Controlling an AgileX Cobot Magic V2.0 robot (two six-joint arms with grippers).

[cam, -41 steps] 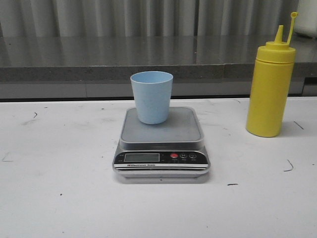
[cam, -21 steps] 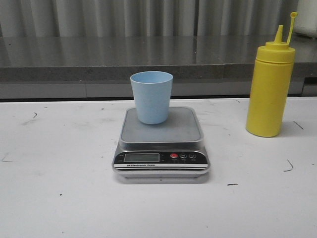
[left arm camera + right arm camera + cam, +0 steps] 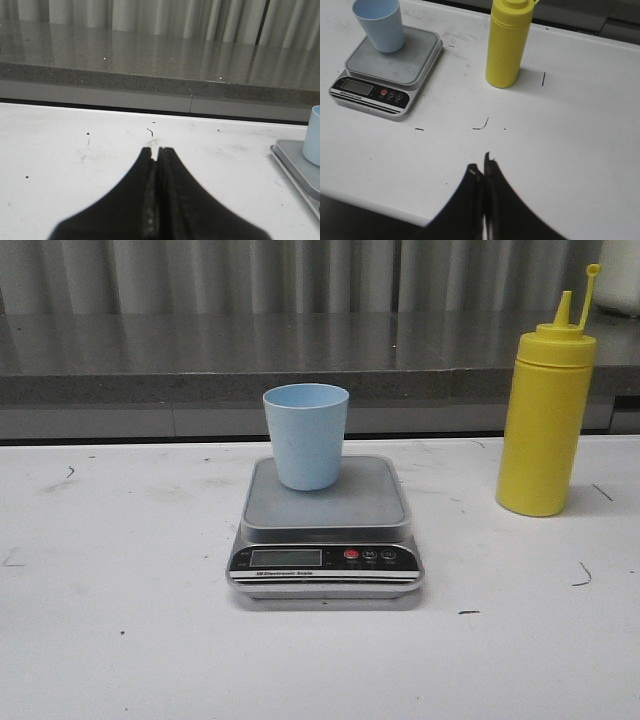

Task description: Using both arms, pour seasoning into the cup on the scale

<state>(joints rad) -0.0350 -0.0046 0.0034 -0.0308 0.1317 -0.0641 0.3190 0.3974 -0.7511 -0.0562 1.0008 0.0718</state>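
I see the pale blue cup (image 3: 306,436) centred toward the back of the scale (image 3: 326,525), ready for weighing. The yellow squeeze bottle (image 3: 546,415) stands right of the scale, untouched. Both grippers' fingers (image 3: 158,159) (image 3: 481,170) are pressed together, empty.

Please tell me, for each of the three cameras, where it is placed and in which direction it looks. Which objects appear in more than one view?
Front view: faces forward over the table at the cup on the scale, yellow squeeze bottle to the right; no arm shows.
Left wrist view: low over the table, looking toward the back ledge; shut left gripper shows.
Right wrist view: high, looking down; shut right gripper shows.
Shared: cup and scale appear in all three.
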